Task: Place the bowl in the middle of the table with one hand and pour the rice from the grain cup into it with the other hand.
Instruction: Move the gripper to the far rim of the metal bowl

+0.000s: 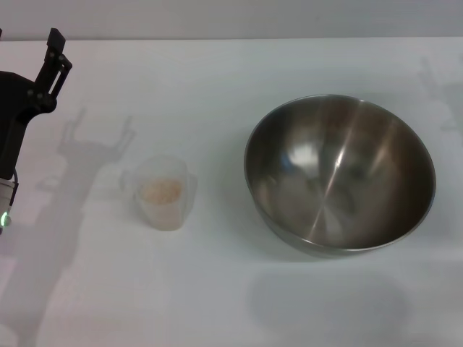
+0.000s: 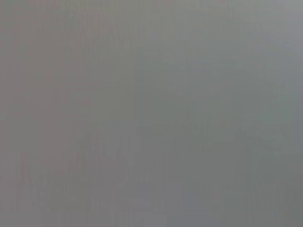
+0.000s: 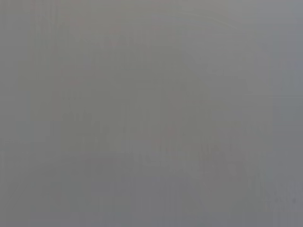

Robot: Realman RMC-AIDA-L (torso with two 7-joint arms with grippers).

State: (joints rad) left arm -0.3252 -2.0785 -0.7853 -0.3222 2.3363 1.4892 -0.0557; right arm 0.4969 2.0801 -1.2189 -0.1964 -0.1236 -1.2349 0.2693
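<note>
Now from my head view, the bowl (image 1: 340, 173) stands right of centre on the table (image 1: 217, 303), and the grain cup (image 1: 163, 191) with rice (image 1: 160, 191) stands well apart, to its left. My left gripper (image 1: 52, 54) hangs at the far left edge, holding nothing; it is open. Both wrist views show only plain grey.

The left tool (image 1: 54, 54) hangs raised at the far left edge of the head view, holding nothing.
</note>
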